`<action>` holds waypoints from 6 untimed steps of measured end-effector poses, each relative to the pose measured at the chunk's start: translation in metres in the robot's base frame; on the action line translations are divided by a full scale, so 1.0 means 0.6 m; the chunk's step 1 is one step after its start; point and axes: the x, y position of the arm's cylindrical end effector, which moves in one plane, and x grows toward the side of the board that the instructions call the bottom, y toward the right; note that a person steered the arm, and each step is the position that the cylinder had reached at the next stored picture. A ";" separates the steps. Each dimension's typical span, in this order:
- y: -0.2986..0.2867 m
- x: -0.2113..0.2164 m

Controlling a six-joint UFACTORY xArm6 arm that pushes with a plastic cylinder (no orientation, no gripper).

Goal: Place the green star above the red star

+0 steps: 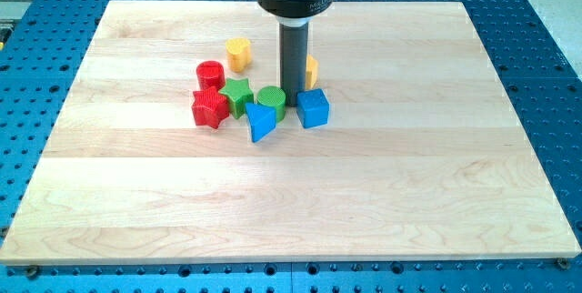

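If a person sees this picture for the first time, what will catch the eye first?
First, the thick dark rod coming down from the view's top, my tip just right of the round green cylinder block. Then the tight cluster of small blocks around it on the pale wooden board, with the green star touching the red star.

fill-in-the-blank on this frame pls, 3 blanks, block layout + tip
The green star sits on the view's ____ side of the red star.
The cube below my tip is coloured ____.
The rod partly hides a ____ block.

Missing words: right; blue; yellow
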 end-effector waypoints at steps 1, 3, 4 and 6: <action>-0.009 0.003; -0.141 0.004; -0.230 0.004; -0.266 0.020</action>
